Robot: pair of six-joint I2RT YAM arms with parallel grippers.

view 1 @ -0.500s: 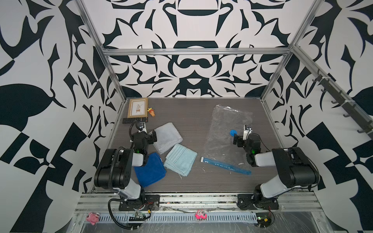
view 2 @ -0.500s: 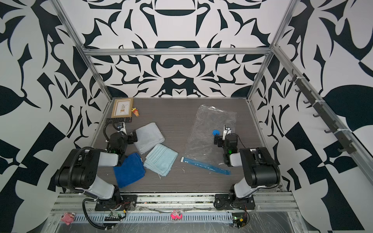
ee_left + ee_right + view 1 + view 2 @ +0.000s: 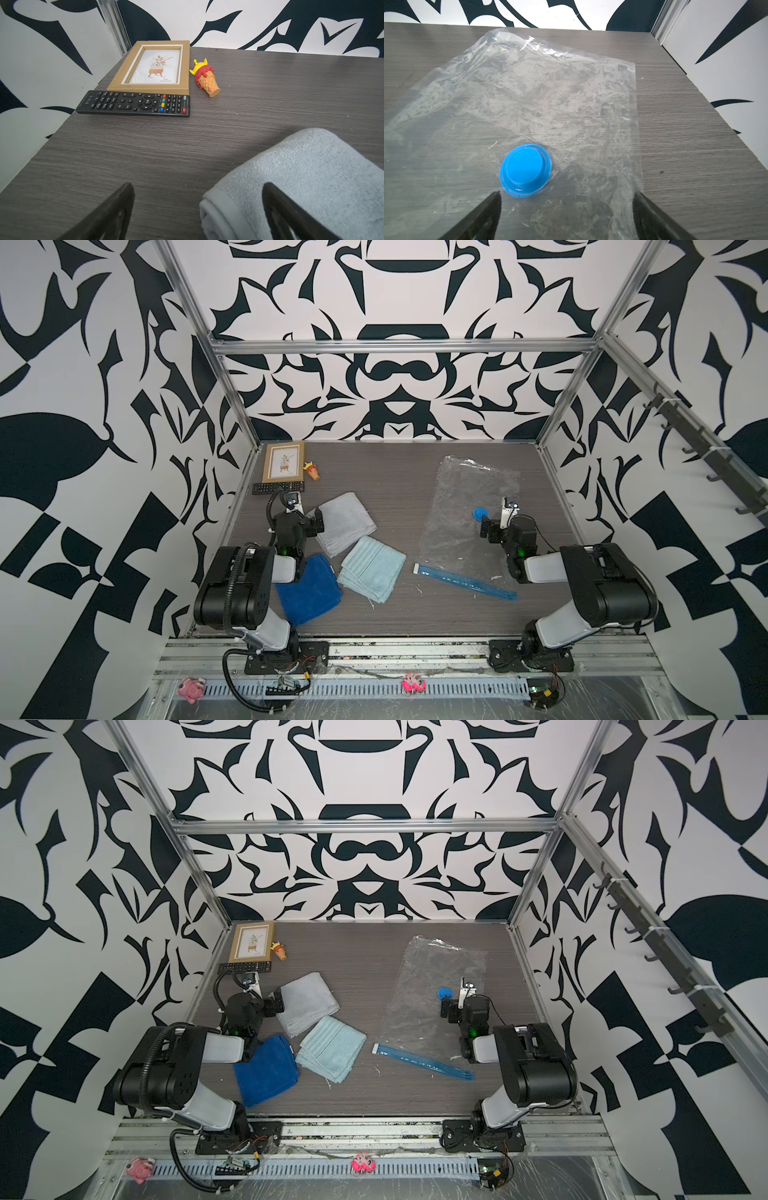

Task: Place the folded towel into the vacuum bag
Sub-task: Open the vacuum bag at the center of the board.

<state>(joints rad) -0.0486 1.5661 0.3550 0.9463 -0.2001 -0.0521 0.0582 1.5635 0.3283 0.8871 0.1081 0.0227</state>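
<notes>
Left wrist view looks across the grey wood-grain bench (image 3: 145, 155) to its back left corner. A wooden picture frame (image 3: 153, 66) lies flat there. A black remote (image 3: 135, 103) lies along the frame's near edge, touching it, and a small ice-cream-cone toy (image 3: 205, 80) lies on its side just beside the frame.

The left jaws are spread wide. One side hangs over bare bench and the other over the near corner of a folded grey towel (image 3: 311, 170), with nothing pinched. Whether either side touches the cloth I cannot tell.

In both top views a folded dark blue towel (image 3: 307, 589) lies nearer the front, partly hidden behind the left arm. A folded light blue towel (image 3: 372, 568) lies just to its right, its far corner touching the grey towel's near edge.

Well apart to the right, the vacuum bag (image 3: 469, 489) lies flat and crinkled. Its blue zip strip (image 3: 467, 580) is at the near end and its round blue cap (image 3: 481, 513) is toward the right side. All three towels lie outside it.

The right jaws are spread wide too, low over the bag and gripping nothing. In the right wrist view the cap sits just ahead of them, nearer one side, while the other side stands at the bag's edge.
</notes>
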